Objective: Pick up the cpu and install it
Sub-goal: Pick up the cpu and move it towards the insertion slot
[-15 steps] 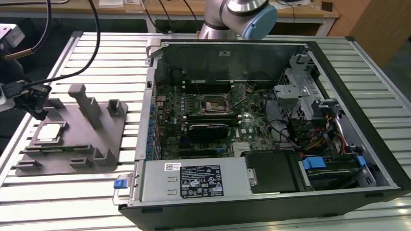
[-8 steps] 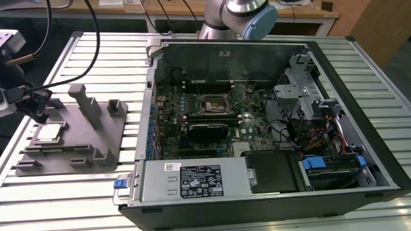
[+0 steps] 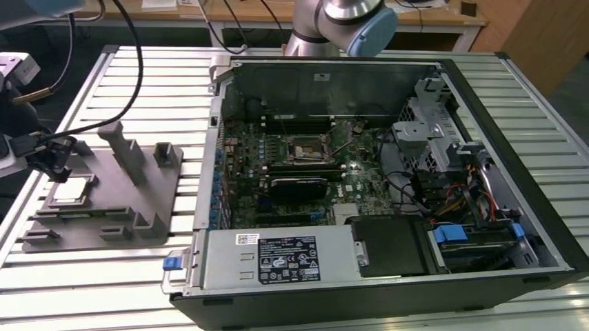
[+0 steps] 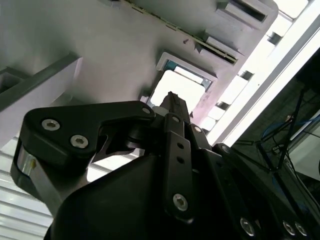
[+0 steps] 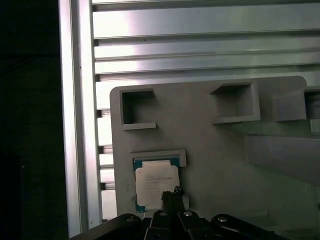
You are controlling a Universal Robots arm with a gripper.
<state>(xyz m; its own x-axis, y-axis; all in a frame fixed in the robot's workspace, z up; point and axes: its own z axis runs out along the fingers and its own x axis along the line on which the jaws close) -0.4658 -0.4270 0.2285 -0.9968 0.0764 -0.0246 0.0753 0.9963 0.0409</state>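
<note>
The cpu (image 3: 72,191) is a pale square chip lying flat in a shallow pocket of the grey fixture plate (image 3: 110,214), at the exterior view's left. My gripper (image 3: 55,172) hangs just above it, its black fingers drawn together to a narrow tip with nothing between them. In both wrist views that tip (image 5: 172,194) (image 4: 172,97) sits over one edge of the cpu (image 5: 155,182) (image 4: 184,87), a little above it. The motherboard's black socket frame (image 3: 301,147) lies inside the open computer case, well off toward the exterior view's right.
The grey fixture (image 5: 215,145) carries upright blocks (image 3: 124,148) and several empty square pockets (image 5: 135,107). The open case (image 3: 529,158) has tall metal walls, cables and a drive cage. The table (image 3: 110,283) is ribbed aluminium; its edge runs close beside the fixture.
</note>
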